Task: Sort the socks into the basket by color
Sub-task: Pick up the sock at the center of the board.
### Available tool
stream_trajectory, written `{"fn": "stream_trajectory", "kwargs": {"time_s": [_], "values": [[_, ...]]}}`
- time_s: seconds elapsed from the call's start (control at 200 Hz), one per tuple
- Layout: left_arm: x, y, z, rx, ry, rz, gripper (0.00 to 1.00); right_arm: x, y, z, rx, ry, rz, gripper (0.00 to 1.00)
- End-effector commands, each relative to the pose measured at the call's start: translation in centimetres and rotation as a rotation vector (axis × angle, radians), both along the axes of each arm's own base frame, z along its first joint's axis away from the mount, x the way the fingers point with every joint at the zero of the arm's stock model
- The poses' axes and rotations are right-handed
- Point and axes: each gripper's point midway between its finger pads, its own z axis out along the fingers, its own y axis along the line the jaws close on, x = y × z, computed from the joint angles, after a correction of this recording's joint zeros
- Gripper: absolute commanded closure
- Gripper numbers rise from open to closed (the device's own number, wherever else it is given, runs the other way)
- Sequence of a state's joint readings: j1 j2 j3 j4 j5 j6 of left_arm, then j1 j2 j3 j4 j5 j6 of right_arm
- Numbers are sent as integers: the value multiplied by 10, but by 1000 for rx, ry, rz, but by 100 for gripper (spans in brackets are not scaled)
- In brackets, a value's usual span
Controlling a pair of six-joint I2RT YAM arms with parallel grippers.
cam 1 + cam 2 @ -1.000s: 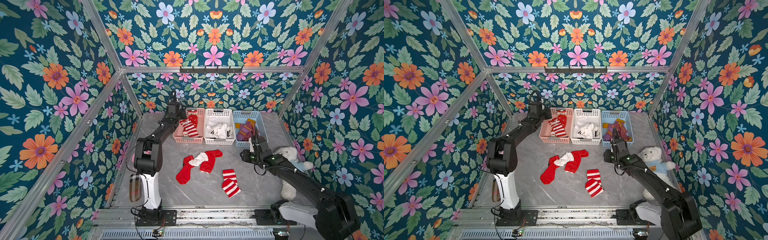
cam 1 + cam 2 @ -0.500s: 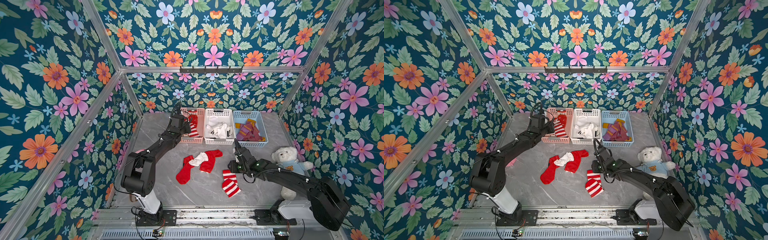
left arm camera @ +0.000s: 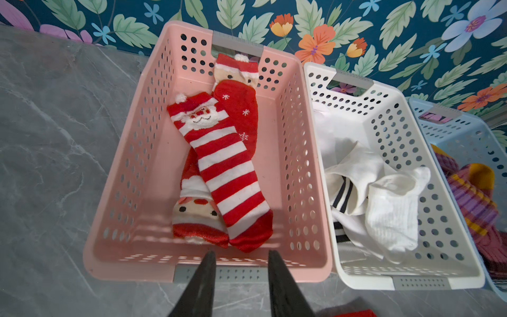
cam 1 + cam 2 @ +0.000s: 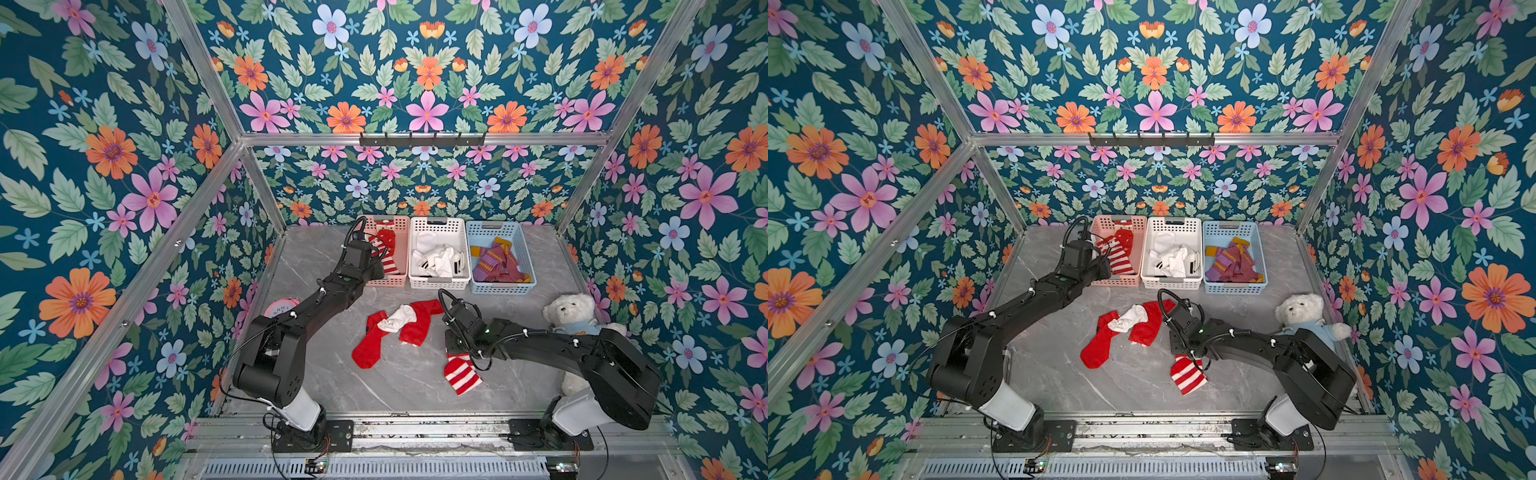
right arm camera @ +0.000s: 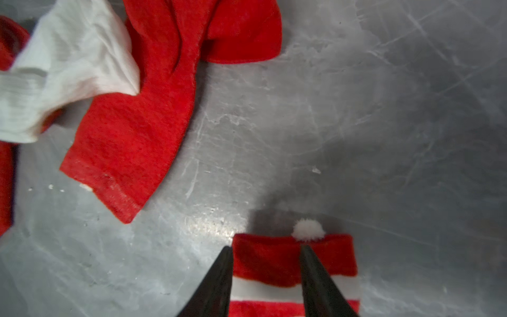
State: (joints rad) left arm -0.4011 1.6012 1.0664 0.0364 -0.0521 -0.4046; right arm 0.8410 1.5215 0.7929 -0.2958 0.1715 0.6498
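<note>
Striped socks (image 3: 227, 175) in pink basket (image 3: 137, 164)

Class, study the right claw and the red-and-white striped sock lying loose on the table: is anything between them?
Nothing visible. The right claw hangs open directly over the red-and-white striped fabric sock, its jaws spread above the red cuff. The plain red sock lies apart, off to one side.

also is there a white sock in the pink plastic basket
No, the pink plastic basket holds only red and red-and-white socks.
</note>
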Motion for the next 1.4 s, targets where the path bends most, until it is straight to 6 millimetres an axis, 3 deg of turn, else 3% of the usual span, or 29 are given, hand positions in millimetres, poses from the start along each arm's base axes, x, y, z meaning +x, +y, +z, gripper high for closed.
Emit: {"fn": "stream_trajectory", "kwargs": {"time_s": [0.0, 0.25, 0.75, 0.79, 0.92, 1.035, 1.395], "values": [[-2, 3, 1, 4, 3, 15, 65, 2, -10, -2, -59, -10, -43, 58], [-3, 3, -2, 2, 10, 13, 65, 1, -12, -8, -90, 4, -45, 78], [-4, 2, -3, -3, 13, 11, 65, 1, -13, -2, -89, -6, -42, 93], [-5, 3, -2, -2, 12, 11, 65, 1, -14, 1, -87, -10, -42, 92], [-5, 4, 0, 2, 9, 15, 64, -2, -18, 8, -83, -29, -48, 72], [-5, 4, 0, 1, 9, 12, 64, -5, -23, 8, -86, -28, -53, 63], [-5, 2, -1, 5, 13, 7, 64, -6, -13, -12, -69, 14, -49, 61]]}}
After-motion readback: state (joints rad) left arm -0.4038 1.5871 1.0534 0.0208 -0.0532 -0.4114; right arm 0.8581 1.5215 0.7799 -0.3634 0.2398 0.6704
